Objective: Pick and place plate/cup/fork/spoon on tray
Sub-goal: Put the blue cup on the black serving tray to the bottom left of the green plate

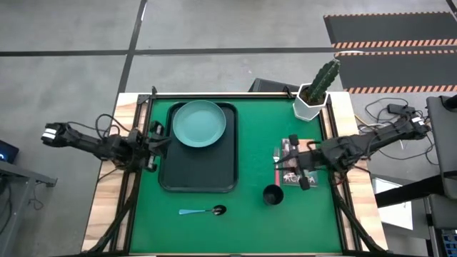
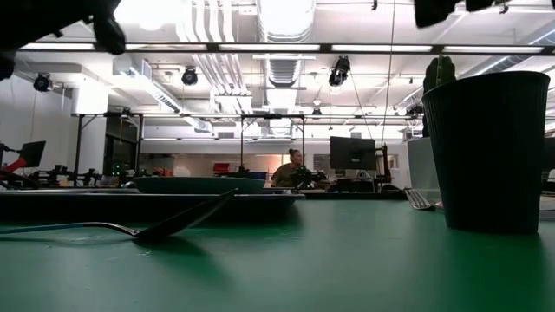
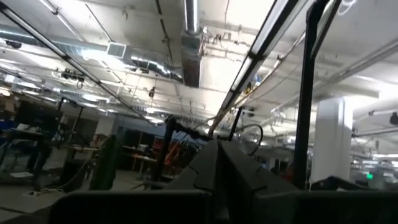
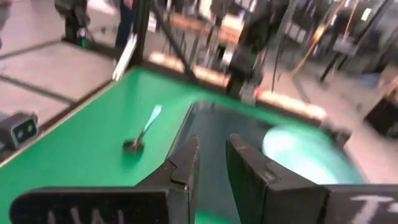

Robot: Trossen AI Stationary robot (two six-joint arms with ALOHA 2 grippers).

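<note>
On the tray [image 1: 183, 180] your plate [image 1: 199, 123] already sits; cup [image 1: 273, 195], spoon [image 1: 203, 211] and fork [image 1: 278, 154] wait on the mat. Right gripper [image 1: 288, 169] hovers above the fork, fingers slightly parted, empty; left gripper [image 1: 158, 147] idles beside the tray, fingers unreadable.

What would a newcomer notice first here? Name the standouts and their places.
The teal plate already lies on the black tray, at its far end. The dark cup stands on the green mat right of the tray, the blue-handled spoon lies near the front edge, and a potted cactus fills the far right corner.
</note>
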